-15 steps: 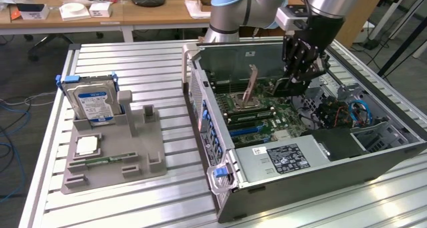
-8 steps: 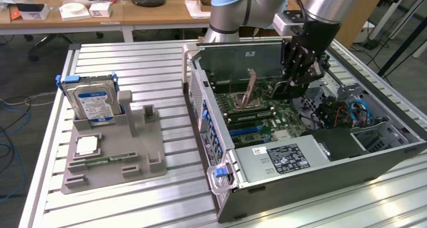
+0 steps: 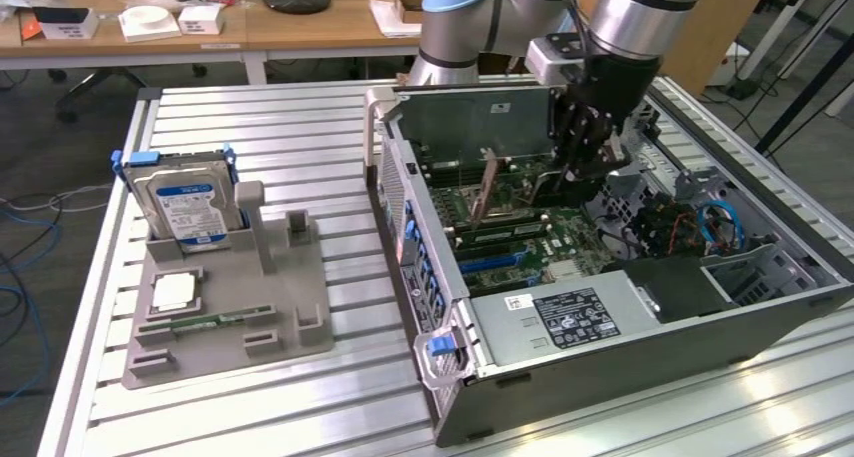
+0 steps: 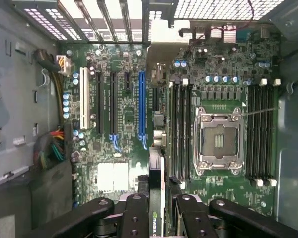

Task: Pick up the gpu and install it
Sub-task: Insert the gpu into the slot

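My gripper [image 3: 583, 167] reaches down into the open computer case [image 3: 441, 277], above the motherboard [image 3: 527, 242]. It is shut on the gpu [image 4: 157, 208], a thin card seen edge-on between the black fingers [image 4: 134, 215], with a green-lettered label on its edge. In the exterior view the gpu [image 3: 554, 189] hangs dark under the fingers, a little above the board. In the wrist view the card's edge lines up close beside the long blue expansion slot [image 4: 141, 109], still apart from it.
A white slot [image 4: 83, 106] and black slots lie beside the blue one, near the CPU socket [image 4: 217, 141]. Cables [image 3: 721, 227] and the power supply [image 3: 574, 317] crowd the case. A grey fixture [image 3: 227, 297] on the slatted table holds a blue-labelled hard drive [image 3: 187, 202].
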Controlling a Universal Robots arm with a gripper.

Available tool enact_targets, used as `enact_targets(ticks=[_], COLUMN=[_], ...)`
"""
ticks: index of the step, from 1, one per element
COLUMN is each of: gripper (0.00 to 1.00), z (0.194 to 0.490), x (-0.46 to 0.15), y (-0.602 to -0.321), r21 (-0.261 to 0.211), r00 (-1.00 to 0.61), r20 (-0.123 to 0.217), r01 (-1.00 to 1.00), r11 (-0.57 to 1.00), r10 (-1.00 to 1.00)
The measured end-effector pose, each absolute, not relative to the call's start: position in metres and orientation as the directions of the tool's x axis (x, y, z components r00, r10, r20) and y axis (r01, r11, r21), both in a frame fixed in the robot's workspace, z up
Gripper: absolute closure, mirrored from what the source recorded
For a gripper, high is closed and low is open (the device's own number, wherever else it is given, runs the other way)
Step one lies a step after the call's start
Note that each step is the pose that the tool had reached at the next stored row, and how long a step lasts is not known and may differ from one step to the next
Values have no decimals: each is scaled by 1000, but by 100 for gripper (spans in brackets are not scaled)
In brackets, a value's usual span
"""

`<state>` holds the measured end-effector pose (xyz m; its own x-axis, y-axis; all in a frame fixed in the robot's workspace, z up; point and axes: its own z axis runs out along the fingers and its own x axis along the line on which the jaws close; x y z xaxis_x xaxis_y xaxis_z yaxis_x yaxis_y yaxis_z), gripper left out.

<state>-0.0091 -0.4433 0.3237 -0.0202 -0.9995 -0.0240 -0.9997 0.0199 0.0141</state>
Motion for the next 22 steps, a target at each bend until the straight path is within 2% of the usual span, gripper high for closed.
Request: enact_targets(ticks=[22], gripper=[74], z=[303], x=[-38], y=[-454], r21=[14], r00=[-20], r20=[-24], r01=[-1000], r11=[20], r10=[-1000])
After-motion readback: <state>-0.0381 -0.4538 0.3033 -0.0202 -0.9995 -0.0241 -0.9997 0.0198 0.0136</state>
